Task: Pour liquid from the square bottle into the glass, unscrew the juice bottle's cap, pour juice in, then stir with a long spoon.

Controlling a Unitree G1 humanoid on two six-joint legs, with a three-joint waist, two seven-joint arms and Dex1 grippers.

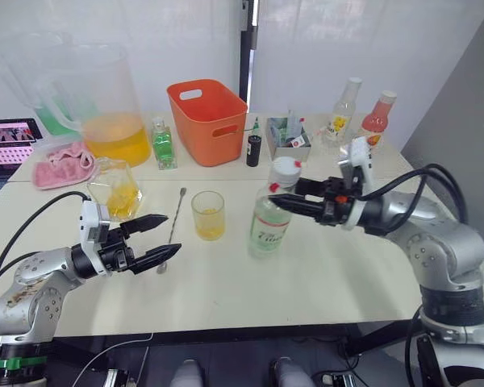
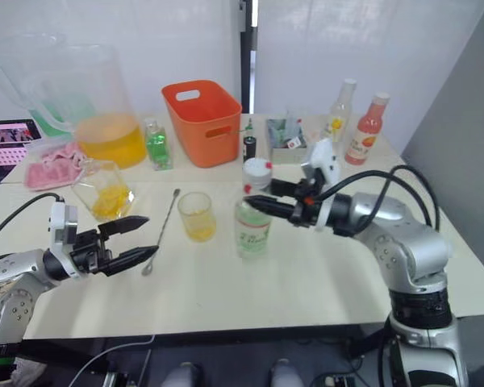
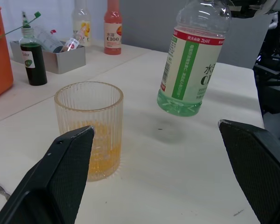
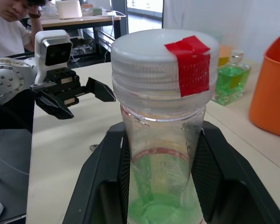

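Observation:
My right gripper is shut on the neck of the juice bottle, just under its white cap with red tape. The bottle hangs tilted slightly above the table, right of the glass. A little yellow-orange liquid sits in the bottom of the glass. The long spoon lies flat on the table left of the glass. Its bowl lies near the fingertips of my left gripper, which is open and holds nothing. The square bottle stands behind that gripper with yellow-orange liquid in it.
At the back stand a big pitcher, a small green bottle, an orange basket, a dark bottle, a metal tray and two tall bottles. A pink cloth lies back left. A person sits beyond the table.

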